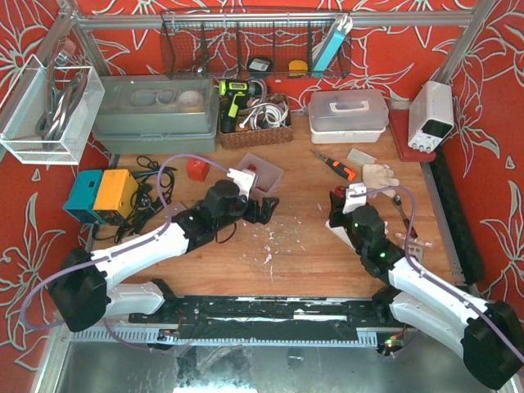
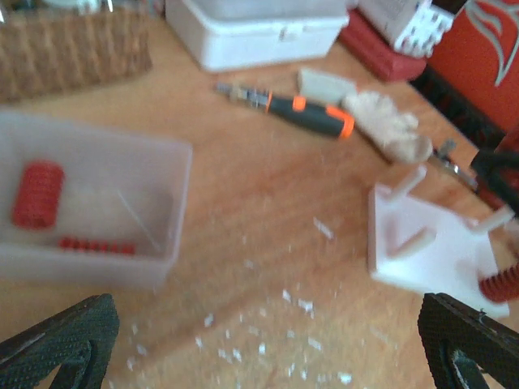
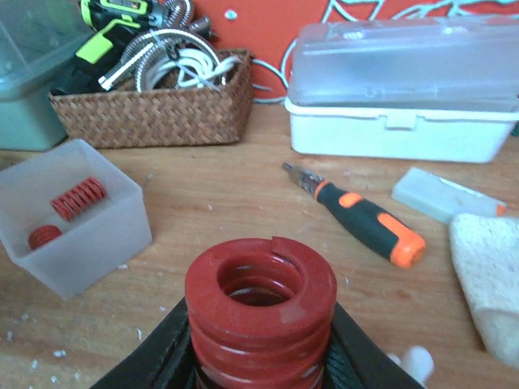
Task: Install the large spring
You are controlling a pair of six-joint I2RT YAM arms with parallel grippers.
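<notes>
- Right wrist view: my right fingers are closed on the large spring, one on each side of its coils. It stands upright between them, its open end facing the camera.
- Picking up the spring looks done. Seating it is what I judge to be left.
- Left wrist view shows the white peg plate lying on the tabletop. Another red spring, already on a peg, shows at its near right corner, at the frame edge.
- Three pegs on the plate stand bare. The large spring is still held clear of the plate.
- My left fingers are spread wide, one at each bottom corner of that view. They hold nothing and touch nothing, and they hang above the tabletop between the clear bin and the plate.
- Two spare springs lie in the bin, one thick and one slim, and I am not touching either.
- What is left, I think, is to line the coil up with its peg, press it down and let go.
</notes>
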